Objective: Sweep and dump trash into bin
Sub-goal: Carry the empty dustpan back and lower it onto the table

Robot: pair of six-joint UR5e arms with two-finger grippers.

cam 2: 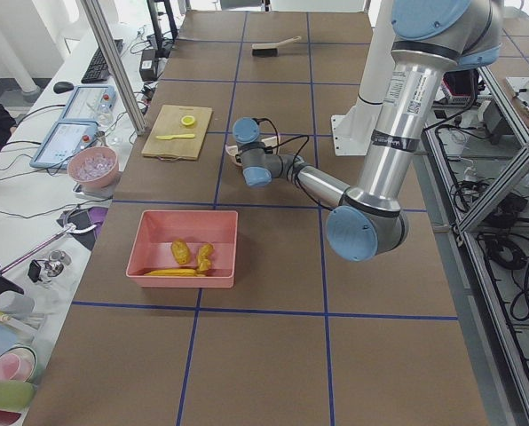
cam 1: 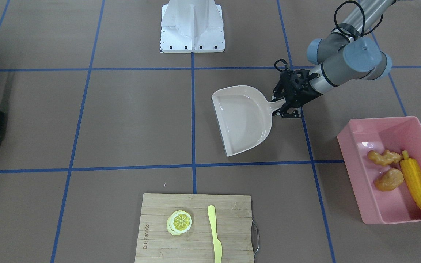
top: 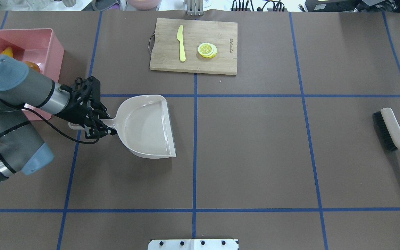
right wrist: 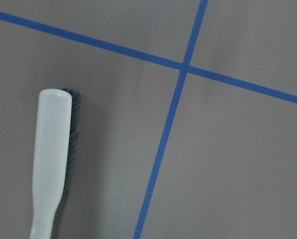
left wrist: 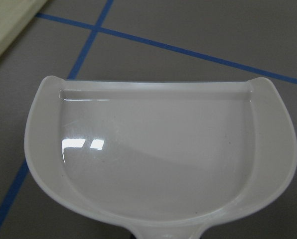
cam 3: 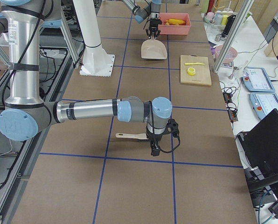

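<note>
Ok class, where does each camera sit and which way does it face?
Front-facing: across the table, looking down at the robot's base; left arm at right.
Overhead: behind the robot, looking forward and down; left arm at left.
Exterior left: table's end by the bin; left arm near.
Exterior right: opposite end; right arm near.
Left wrist: looks into the dustpan.
Right wrist: looks down on the brush.
Front-facing and overhead both show the cutting board.

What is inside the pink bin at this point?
The pink bin holds the corn cob, potato and ginger root. Nothing else shows inside; only the floor beneath them is covered.
</note>
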